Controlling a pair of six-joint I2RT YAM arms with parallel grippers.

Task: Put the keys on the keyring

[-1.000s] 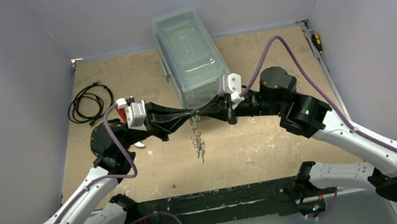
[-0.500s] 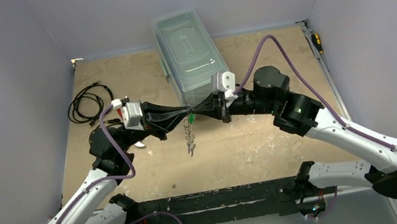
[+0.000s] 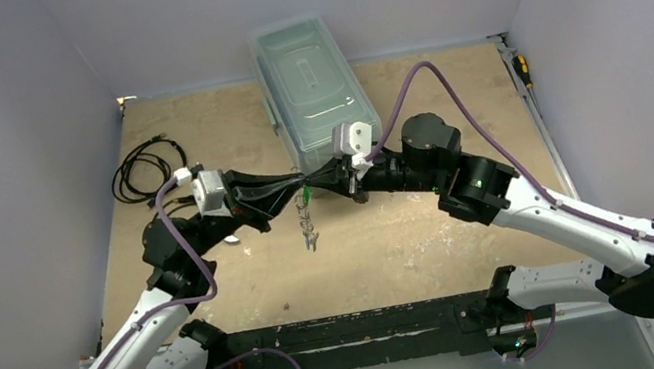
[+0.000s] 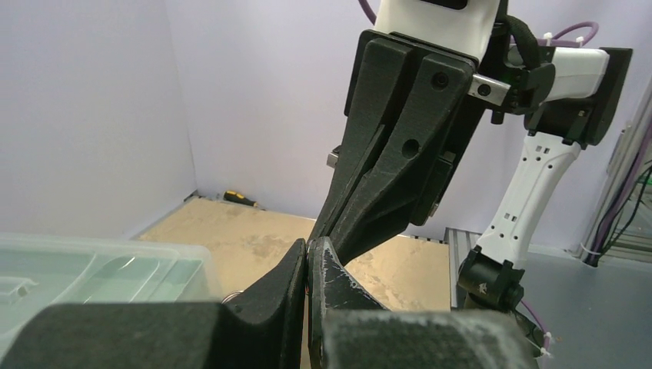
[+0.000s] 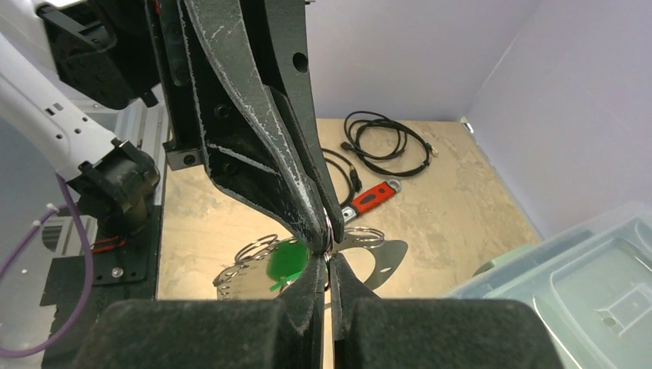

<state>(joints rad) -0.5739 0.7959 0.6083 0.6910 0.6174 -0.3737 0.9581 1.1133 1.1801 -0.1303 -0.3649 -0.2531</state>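
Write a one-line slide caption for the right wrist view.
Tip to tip: the left pincer pinches the keyring aloft while the shut right pincer meets it beside the green key.

The right gripper (image 5: 328, 269) had its fingers pressed together, tip to tip with the closed left gripper (image 5: 321, 231), which pinched a small wire ring of the keyring (image 5: 380, 257). A blurred green key (image 5: 288, 261) hung just beside them. A black cable (image 5: 384, 142) and a red gadget (image 5: 369, 198) lay toward the table (image 5: 207, 207) corner.
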